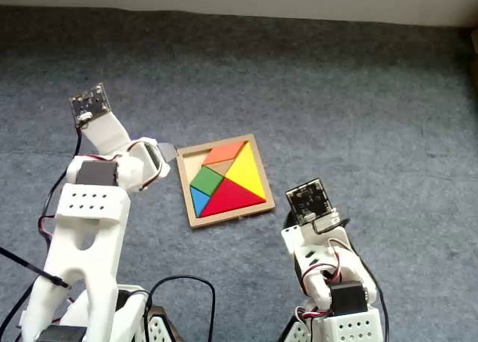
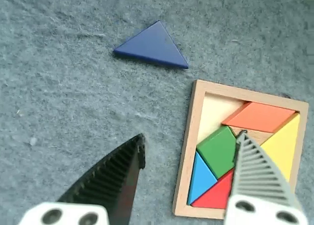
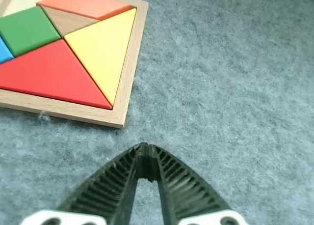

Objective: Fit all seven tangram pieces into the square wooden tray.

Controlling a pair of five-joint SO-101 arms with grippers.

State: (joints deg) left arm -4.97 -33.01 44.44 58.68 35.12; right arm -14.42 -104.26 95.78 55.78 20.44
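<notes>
Dark blue triangle [image 2: 152, 47] lies flat on the grey carpet [image 1: 358, 95], outside the tray. Its long edge runs crosswise to the left gripper's reach and faces back toward the gripper, with the apex pointing away. It sits ahead of the left gripper [image 2: 191, 135], beyond the fingertips and closer to the black finger's [image 2: 120, 173] line than the pale finger's [image 2: 255, 168]. It touches nothing and is near the tray's closest corner but apart from it.

Left gripper fingers are spread wide and hold nothing. The pale finger hangs over the tray, the black one over carpet just beside the rim.

Square wooden tray [image 2: 185, 156] is below and ahead of the left gripper. From the high view it sits turned at an angle on the carpet [image 1: 231, 216], between the two arms.

Six pieces are seated in it:
- orange parallelogram [image 2: 260, 116]
- green square [image 2: 218, 150]
- light blue triangle [image 2: 202, 178]
- big red triangle [image 3: 49, 72]
- big yellow triangle [image 3: 100, 43]
- small tan triangle [image 3: 68, 19], wedged between orange, green and yellow

A bare triangular slot [image 2: 213, 112] shows pale wood at the tray corner nearest the dark blue triangle.

Right gripper [image 3: 145, 147] has its fingers pressed together, nothing between them, over bare carpet. The tray's corner with the red and yellow points lies just ahead of its tips, off to one side, not touching.
</notes>
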